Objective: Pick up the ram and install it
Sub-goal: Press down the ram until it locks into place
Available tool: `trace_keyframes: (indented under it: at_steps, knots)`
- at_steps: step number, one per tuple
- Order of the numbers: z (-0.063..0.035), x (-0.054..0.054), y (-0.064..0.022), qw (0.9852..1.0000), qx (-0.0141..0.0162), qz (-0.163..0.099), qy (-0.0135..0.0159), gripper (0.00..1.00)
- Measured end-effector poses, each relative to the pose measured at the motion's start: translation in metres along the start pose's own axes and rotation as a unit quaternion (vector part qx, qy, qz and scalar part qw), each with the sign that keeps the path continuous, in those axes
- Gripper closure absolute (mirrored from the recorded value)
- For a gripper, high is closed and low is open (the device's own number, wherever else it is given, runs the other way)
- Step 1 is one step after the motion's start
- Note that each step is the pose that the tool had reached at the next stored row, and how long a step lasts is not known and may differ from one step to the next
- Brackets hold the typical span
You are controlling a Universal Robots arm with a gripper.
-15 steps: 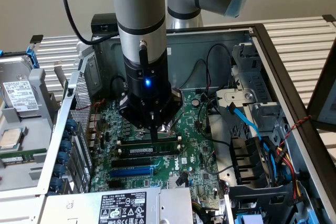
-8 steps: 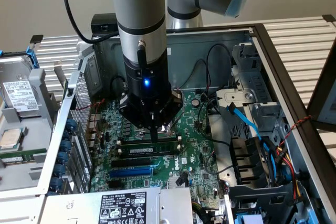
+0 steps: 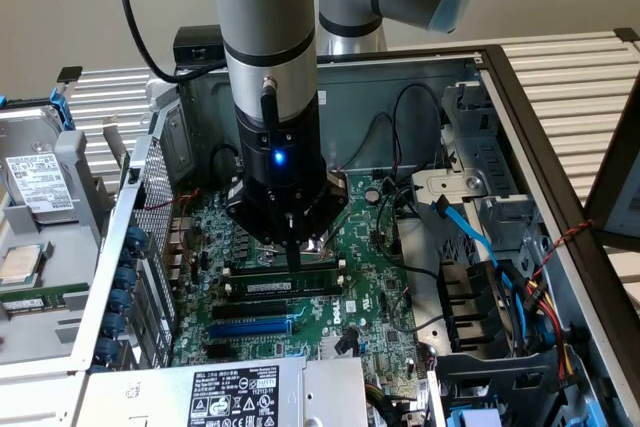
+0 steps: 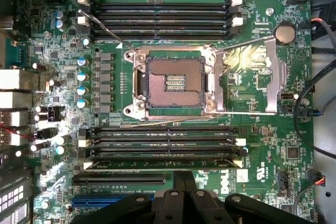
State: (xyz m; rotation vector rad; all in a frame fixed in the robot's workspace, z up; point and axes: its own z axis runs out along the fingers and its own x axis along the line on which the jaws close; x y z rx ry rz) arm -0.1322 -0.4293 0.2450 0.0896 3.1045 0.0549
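Fingers [image 3: 291,247] point straight down into the open case, above and clear of the ram [image 3: 283,286] lying along its slot; their grip cannot be told.

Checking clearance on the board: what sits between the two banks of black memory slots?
The open CPU socket, in the wrist view, sits between the bank near the gripper and the far bank.

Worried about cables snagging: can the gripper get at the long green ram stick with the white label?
Probably yes. The gripper hangs right above the long green ram stick with a white label. The blue cable lies off to the exterior view's right, not between them.
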Motion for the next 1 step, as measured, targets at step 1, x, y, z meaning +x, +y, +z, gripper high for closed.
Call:
trace_keyframes:
  at_steps: [1]
  knots:
    - [0.0, 0.0, 0.0, 1.0, 0.0, 0.0, 0.0, 0.9]
